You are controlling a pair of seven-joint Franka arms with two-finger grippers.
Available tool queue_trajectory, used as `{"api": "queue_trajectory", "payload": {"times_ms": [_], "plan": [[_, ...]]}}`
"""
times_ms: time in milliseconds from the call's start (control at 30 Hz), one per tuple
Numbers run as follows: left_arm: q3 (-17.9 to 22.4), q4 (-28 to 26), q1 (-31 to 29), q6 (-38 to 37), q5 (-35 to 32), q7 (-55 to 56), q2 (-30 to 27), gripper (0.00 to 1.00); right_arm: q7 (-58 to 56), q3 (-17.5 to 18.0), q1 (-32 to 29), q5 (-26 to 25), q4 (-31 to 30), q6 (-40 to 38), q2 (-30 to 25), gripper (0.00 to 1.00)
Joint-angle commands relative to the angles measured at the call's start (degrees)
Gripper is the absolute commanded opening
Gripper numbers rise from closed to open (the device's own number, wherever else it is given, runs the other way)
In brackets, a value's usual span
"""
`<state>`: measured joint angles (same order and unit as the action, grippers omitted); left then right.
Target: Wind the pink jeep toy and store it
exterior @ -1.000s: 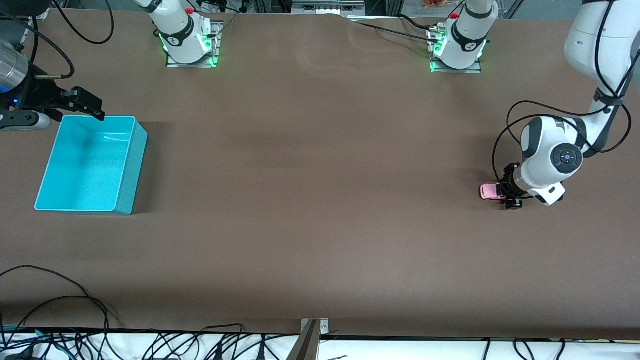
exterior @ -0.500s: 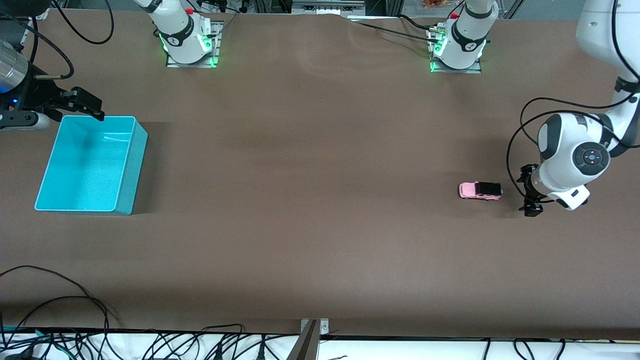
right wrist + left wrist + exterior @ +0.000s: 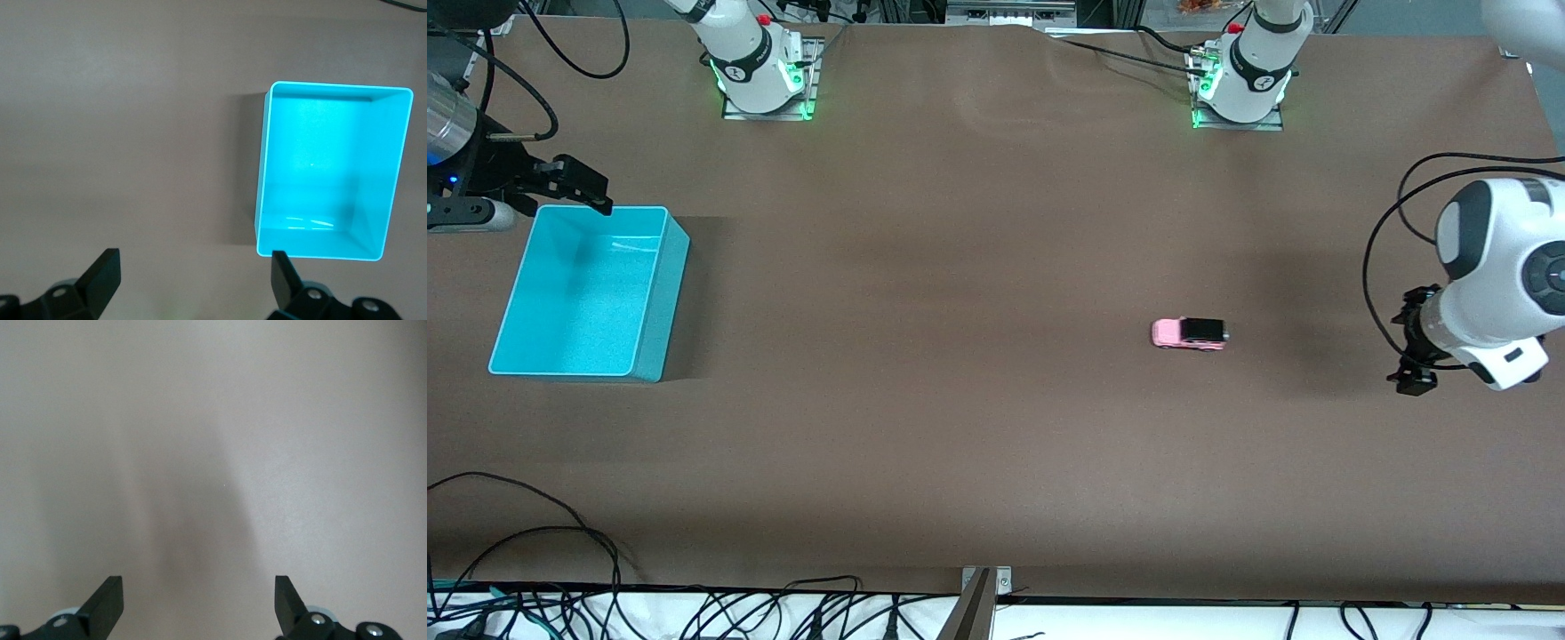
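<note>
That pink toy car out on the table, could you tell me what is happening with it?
Nothing holds the pink jeep toy: it sits alone on the brown table. The left gripper hangs open near the left arm's end. The right gripper waits open by the empty turquoise bin at the right arm's end.

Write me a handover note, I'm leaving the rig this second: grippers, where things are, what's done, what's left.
Left gripper: open, empty, raised at its own end of the table.
Right gripper: open, empty, waiting by the bin's edge.
Jeep: on the table, free of both grippers, between the left gripper and the bin, much closer to the gripper.
Bin: empty, at the right arm's end.
Done: jeep let go.
Left: put the jeep in the bin.
</note>
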<state>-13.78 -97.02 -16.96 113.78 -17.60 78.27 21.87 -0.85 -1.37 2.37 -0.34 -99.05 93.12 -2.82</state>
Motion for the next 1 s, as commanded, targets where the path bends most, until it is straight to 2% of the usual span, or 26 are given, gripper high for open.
{"api": "queue_trajectory", "payload": {"times_ms": [0,467,733,967], "plan": [[-0.3,6.0,-0.4,-6.4,1.3,-12.4,0.3,1.0,0.2,-0.1,0.1,-0.7,0.6,-0.4,-0.1,1.0],[-0.2,16.3,-0.4,-13.8,4.7,-43.1,0.1,1.0,0.2,-0.1,0.2,-0.7,0.6,-0.3,-0.1,1.0],[-0.5,20.0,0.2,-18.2,5.2,-55.8,0.1,1.0,0.2,-0.1,0.1,-0.6,0.6,-0.3,-0.1,1.0],[-0.6,23.5,0.0,-18.8,9.4,-69.8,-0.1,1.0,0.2,-0.1,0.1,-0.6,0.6,-0.3,-0.1,1.0]]}}
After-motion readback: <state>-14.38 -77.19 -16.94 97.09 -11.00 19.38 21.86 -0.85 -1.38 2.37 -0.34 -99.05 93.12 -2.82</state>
